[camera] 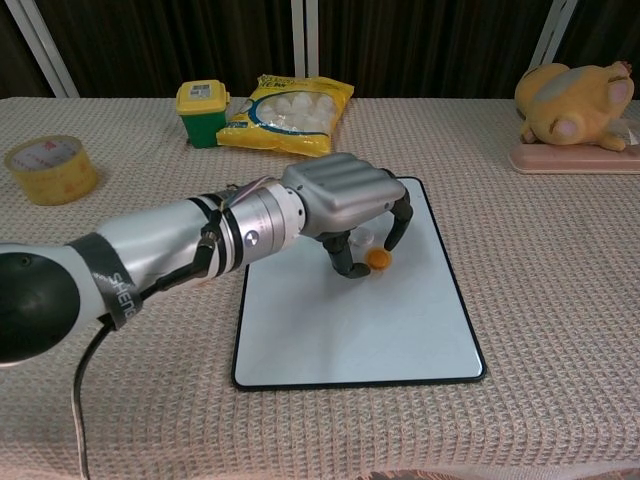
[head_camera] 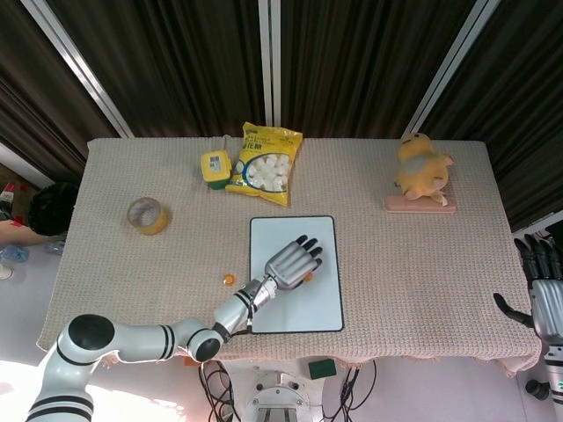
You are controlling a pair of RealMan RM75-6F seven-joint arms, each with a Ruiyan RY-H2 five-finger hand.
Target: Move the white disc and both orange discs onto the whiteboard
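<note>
The whiteboard (head_camera: 303,308) (camera: 380,330) lies at the table's front middle. My left hand (head_camera: 295,261) (camera: 345,195) arches over its upper part, fingers spread and curved down. One orange disc (head_camera: 308,278) (camera: 379,258) is held just above the board, between the tips of thumb and fingers. A pale round shape (camera: 362,238) under the palm may be the white disc. The other orange disc (head_camera: 229,280) sits on the cloth left of the board; the chest view does not show it. My right hand (head_camera: 545,294) hangs past the table's right edge, fingers apart and empty.
A yellow tape roll (head_camera: 148,215) (camera: 50,168) lies at the left. A green-and-yellow box (head_camera: 215,167) (camera: 202,112) and a yellow snack bag (head_camera: 264,171) (camera: 290,115) stand behind the board. A yellow plush toy (head_camera: 422,171) (camera: 575,100) on a pink base is at the back right.
</note>
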